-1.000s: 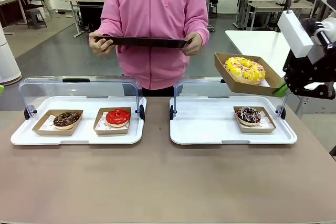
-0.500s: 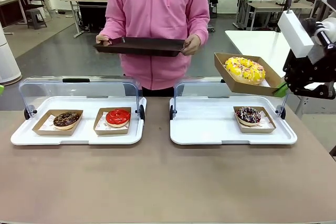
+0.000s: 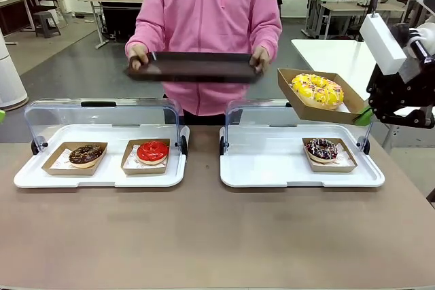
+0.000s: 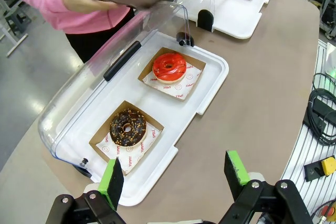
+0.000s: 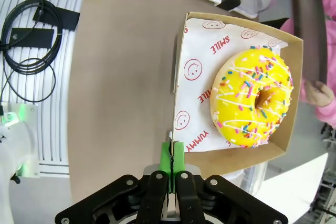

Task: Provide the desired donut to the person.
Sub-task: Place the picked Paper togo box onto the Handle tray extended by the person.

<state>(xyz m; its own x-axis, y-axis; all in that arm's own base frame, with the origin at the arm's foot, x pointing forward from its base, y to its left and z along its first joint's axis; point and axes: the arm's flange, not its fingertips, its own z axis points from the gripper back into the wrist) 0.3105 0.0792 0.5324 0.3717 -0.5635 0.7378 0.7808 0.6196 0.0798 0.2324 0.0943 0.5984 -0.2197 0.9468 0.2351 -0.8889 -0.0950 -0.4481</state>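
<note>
The right jaws are clamped flat together, their green pads (image 5: 166,157) pinching the side wall of one cardboard carton (image 5: 247,157). In it, on printed paper, lies the yellow donut with sprinkles (image 5: 231,103). That carton hangs tilted in the air above the far right corner of the right white tray (image 3: 272,161), clear of it.

The left jaws stand wide apart with nothing between their pads (image 4: 112,179). They are in the air off the left end of a second white tray (image 3: 113,159), which lies on the worktop (image 3: 204,236) just left of the right white tray.

There are four donuts, each in its own carton. Besides the yellow one, a chocolate donut with coloured sprinkles (image 3: 321,148) sits at the right end of the right white tray. A red glazed donut (image 3: 152,151) and a chocolate nut-topped donut (image 3: 86,154) sit side by side on the second tray.

Two clear lids, one per tray, stand raised at the far edges.

Beyond the right white tray and to its left, the person (image 3: 204,11) in pink holds one dark tray (image 3: 194,66) in both hands, above lid height.
</note>
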